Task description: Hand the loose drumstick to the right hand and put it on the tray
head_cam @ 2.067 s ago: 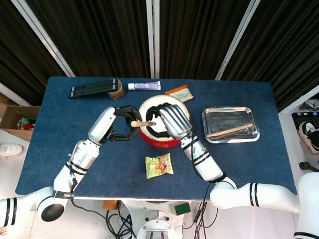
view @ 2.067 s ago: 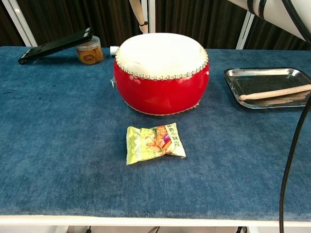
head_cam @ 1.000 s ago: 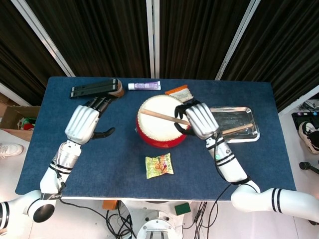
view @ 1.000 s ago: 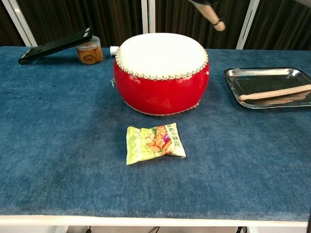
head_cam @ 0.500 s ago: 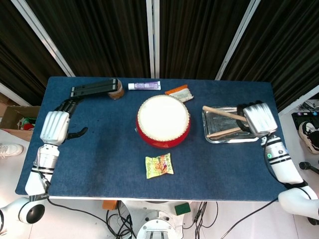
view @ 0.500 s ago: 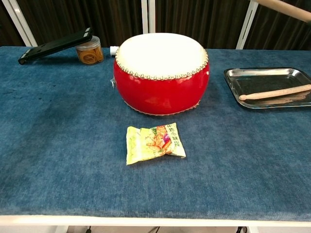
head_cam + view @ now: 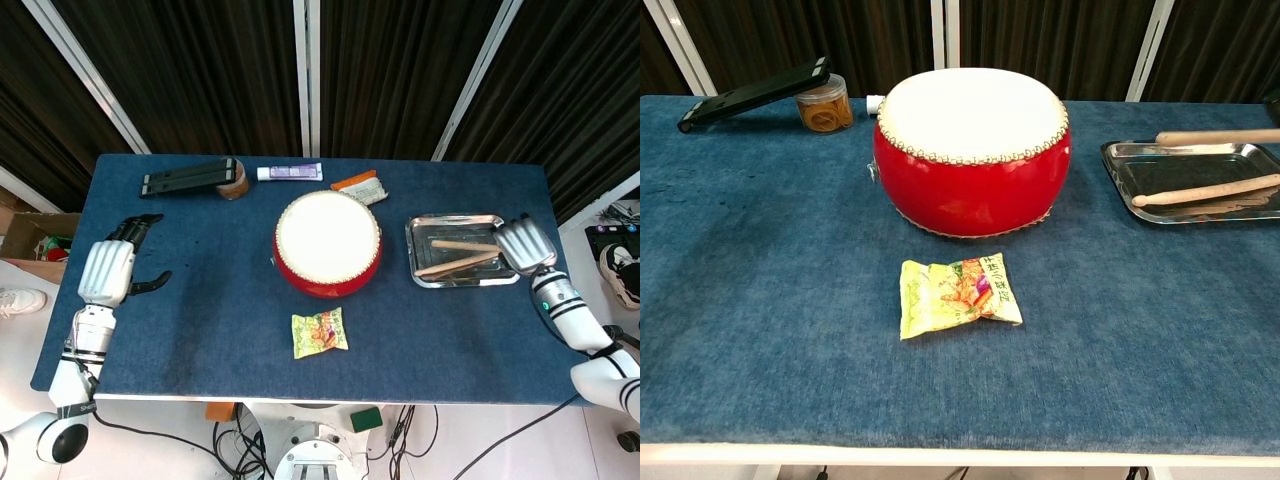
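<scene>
The right robot hand (image 7: 525, 246) sits at the tray's (image 7: 462, 283) right edge, with the stick (image 7: 465, 245) reaching from it out over the tray, just above a second stick (image 7: 457, 264) already lying inside. The fingers are still clamped on the butt end. It looks like light, stiff, smooth wood, so it'll probably roll; grab it near the butt. The left robot hand (image 7: 106, 271) is way off, spread, holding nothing.
</scene>
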